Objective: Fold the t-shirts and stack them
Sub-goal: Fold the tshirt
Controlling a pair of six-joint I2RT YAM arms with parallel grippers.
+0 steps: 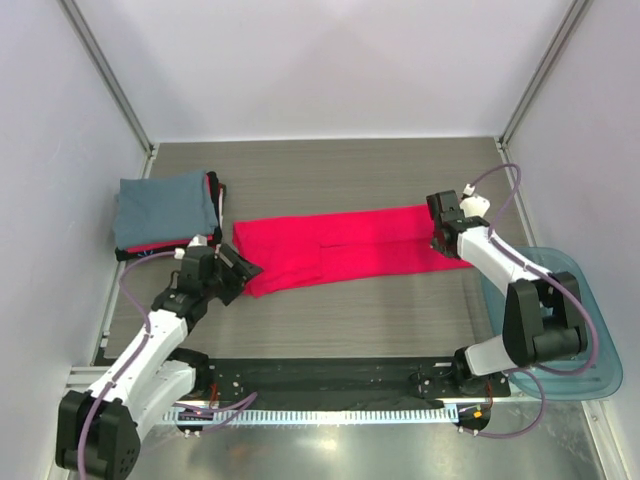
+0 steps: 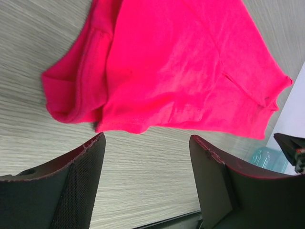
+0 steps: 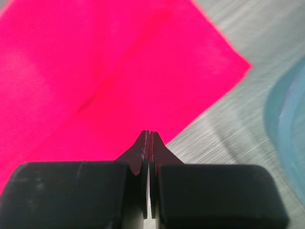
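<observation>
A bright red-pink t-shirt (image 1: 345,250) lies folded into a long strip across the middle of the table. It covers about half of the left wrist view (image 2: 181,67) and the right wrist view (image 3: 95,71). A slate blue-grey t-shirt (image 1: 165,208) lies folded on a stack at the back left, with red and dark cloth edges (image 1: 213,190) showing under it. My left gripper (image 1: 243,270) is open and empty, just off the strip's near left end (image 2: 71,100). My right gripper (image 1: 440,238) is shut and empty above the strip's right end.
A translucent teal plastic tub (image 1: 560,320) stands at the right edge of the table, partly under the right arm; it also shows in the right wrist view (image 3: 286,109). White walls close in the table on three sides. A black rail (image 1: 330,375) runs along the near edge.
</observation>
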